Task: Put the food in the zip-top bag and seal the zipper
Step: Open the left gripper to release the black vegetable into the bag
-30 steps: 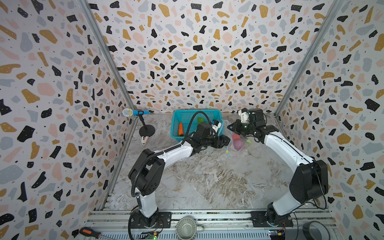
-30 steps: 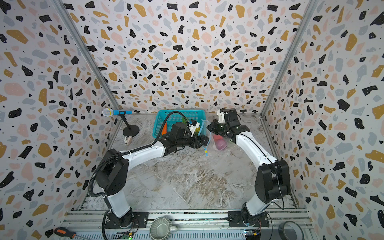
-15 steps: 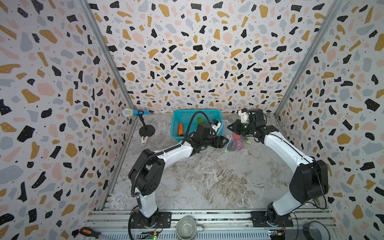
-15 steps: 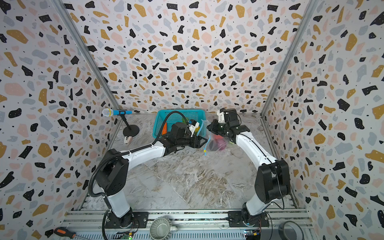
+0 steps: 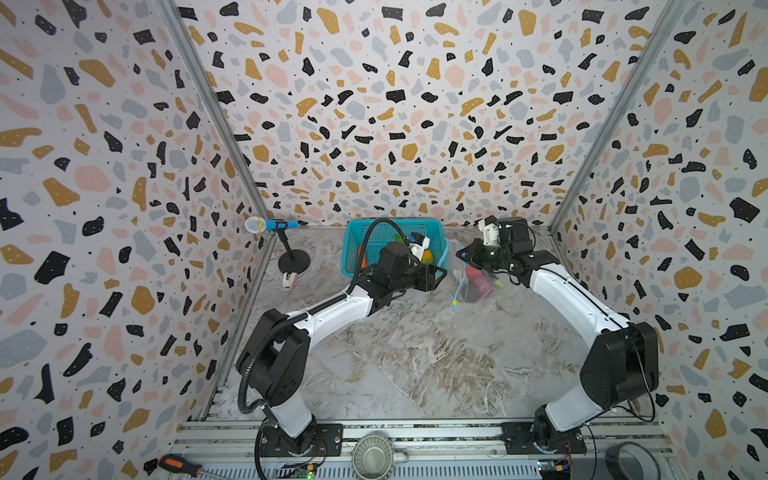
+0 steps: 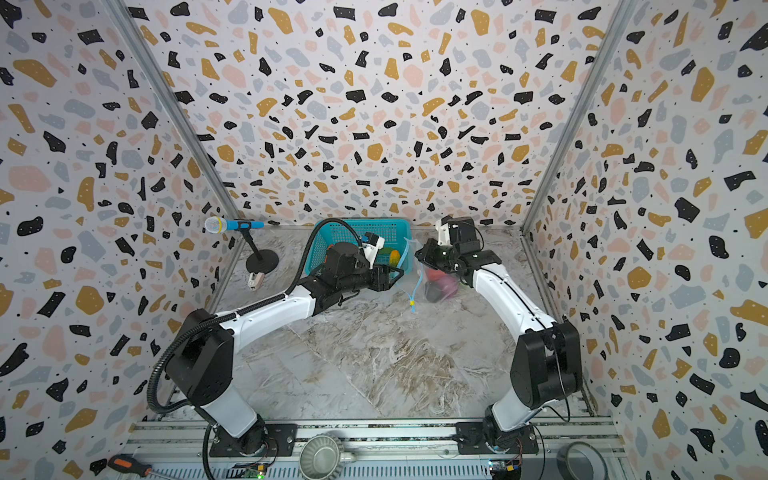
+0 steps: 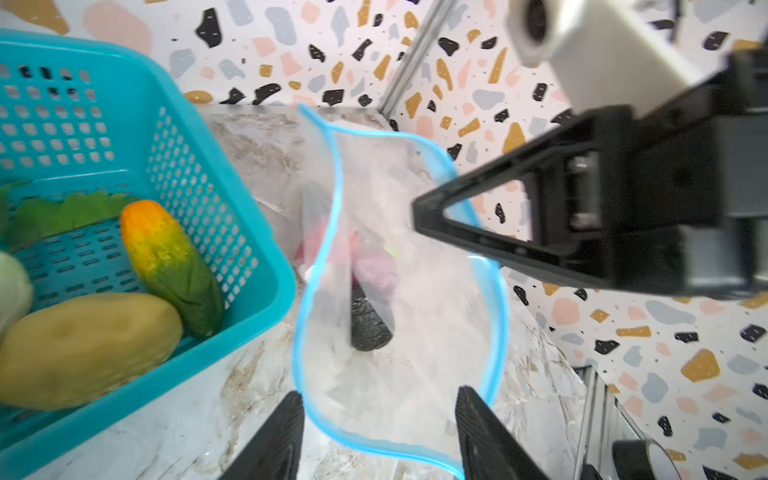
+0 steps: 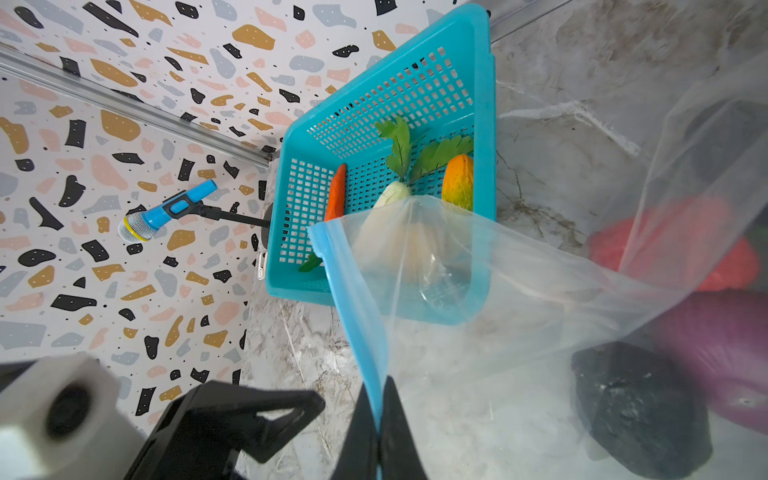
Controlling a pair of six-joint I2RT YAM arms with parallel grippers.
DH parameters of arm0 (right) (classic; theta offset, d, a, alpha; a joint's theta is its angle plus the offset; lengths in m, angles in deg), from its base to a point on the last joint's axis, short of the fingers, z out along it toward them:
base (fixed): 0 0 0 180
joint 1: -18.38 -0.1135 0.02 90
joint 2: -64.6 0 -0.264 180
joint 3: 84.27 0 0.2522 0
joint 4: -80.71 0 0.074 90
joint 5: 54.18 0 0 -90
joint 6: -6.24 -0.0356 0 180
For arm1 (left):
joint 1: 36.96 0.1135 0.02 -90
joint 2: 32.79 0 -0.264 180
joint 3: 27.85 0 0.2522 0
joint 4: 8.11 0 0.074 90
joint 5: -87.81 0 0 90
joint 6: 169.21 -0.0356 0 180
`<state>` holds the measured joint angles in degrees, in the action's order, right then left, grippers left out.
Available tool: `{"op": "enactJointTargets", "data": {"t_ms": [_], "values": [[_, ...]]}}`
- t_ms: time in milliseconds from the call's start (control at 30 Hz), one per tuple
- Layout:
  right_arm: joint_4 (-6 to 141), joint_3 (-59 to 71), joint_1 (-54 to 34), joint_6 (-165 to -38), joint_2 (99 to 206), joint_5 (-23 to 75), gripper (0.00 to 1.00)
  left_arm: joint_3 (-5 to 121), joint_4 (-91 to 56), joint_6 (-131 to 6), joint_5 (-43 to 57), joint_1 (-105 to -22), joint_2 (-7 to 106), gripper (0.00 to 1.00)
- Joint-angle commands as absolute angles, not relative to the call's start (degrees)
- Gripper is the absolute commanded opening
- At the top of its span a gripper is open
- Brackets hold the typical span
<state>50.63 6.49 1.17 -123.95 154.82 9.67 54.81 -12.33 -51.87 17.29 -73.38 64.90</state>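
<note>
The clear zip-top bag (image 5: 473, 282) (image 7: 415, 365) hangs with its mouth wide, just right of the basket. My right gripper (image 8: 378, 390) (image 5: 465, 255) is shut on the light blue zipper (image 8: 353, 299) at the rim. The yellow slider (image 5: 455, 307) dangles below. A dark eggplant (image 7: 370, 324), purple onion (image 8: 727, 345) and red pepper (image 8: 685, 245) lie inside the bag. My left gripper (image 7: 380, 399) (image 5: 436, 276) is open and empty at the bag's mouth. Corn (image 7: 170, 262), potato (image 7: 83, 345), carrot (image 8: 336, 193), radish (image 8: 392, 195) and leaves (image 8: 415, 153) lie in the basket.
The teal mesh basket (image 5: 353, 232) stands against the back wall, touching the bag. A toy microphone on a stand (image 5: 266, 225) is at the back left. A screwdriver (image 5: 178, 463) and a tape roll (image 5: 631, 461) lie on the front rail.
My left gripper has drawn back a little from the bag toward the basket. The right gripper keeps its hold on the bag's rim.
</note>
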Motion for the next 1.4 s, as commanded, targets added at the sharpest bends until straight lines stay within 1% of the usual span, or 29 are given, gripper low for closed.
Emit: {"op": "enactJointTargets", "data": {"t_ms": [0,100,267,367,467,767,900,1067,1100,1267,1367], "values": [[49.60,7.56,1.42,-123.33,151.97,10.15,0.00,54.84,-9.59,-48.97,19.92,-72.64,68.07,0.57],[49.48,7.54,1.51,-123.32,151.95,10.22,0.00,54.97,-7.89,-47.98,20.88,-72.64,68.95,0.50],[49.45,7.85,1.51,-123.29,152.12,10.20,0.00,56.12,-7.89,-47.08,22.61,-72.64,69.93,0.31],[49.31,7.98,1.51,-123.25,152.23,10.16,0.00,56.28,-4.87,-45.89,24.36,-72.64,70.59,0.22],[49.12,7.98,1.51,-123.14,152.13,10.19,0.00,56.28,-3.55,-44.86,25.44,-72.64,71.15,0.17],[49.11,8.09,1.76,-122.87,151.83,9.93,0.00,56.95,-4.26,-45.02,25.36,-72.64,72.45,0.08],[48.90,8.05,1.94,-122.70,151.79,9.89,0.00,57.17,-4.29,-44.43,25.67,-72.81,72.29,0.00],[46.91,7.83,2.21,-121.37,151.49,11.44,0.00,57.32,-3.78,-42.57,25.93,-73.15,70.62,0.00],[46.06,7.89,2.21,-120.94,151.39,12.24,0.01,57.26,-3.18,-42.01,25.93,-73.32,70.20,0.00],[42.42,8.02,2.27,-118.69,151.06,13.82,0.11,57.37,-1.11,-39.67,26.30,-74.56,69.67,0.00],[38.84,8.61,2.21,-116.71,150.69,15.93,0.21,57.43,0.04,-38.59,26.32,-74.92,69.70,0.00]]}}
